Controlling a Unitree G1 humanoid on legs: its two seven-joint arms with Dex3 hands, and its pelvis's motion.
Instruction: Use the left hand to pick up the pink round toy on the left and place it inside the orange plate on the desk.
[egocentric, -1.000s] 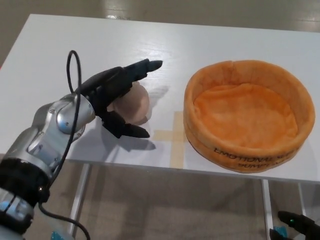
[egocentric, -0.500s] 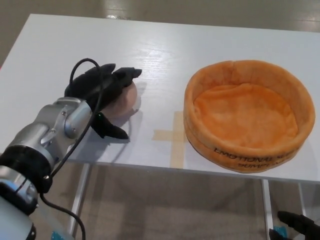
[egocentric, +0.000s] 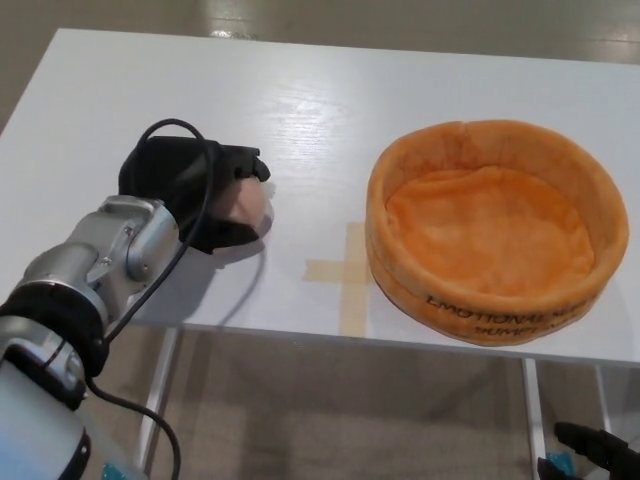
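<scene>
left hand (egocentric: 200, 195): fingers wrapped around pink toy (egocentric: 245, 205), left side of desk (egocentric: 330, 95) | orange plate (egocentric: 497, 228): well to the right, past tape cross (egocentric: 345, 270) | carry rightward | right hand (egocentric: 590, 452): low, grip unclear

My left hand (egocentric: 195, 195) is on the worktop (egocentric: 330, 110), left half, wrapped round the round toy (egocentric: 247, 207); toy pokes out on the hand's right side, fingers over its top and thumb under its near side. Can't tell if the toy is touching the worktop. Plate (egocentric: 497, 228) sits on the right half, well apart from the toy, its near wall close to the worktop's front edge. Tape cross (egocentric: 343, 270) lies flat between them, just beside the plate's left wall. My left forearm runs in from lower left, over the front edge. Right hand (egocentric: 600, 452) is low at bottom right, below worktop level.
</scene>
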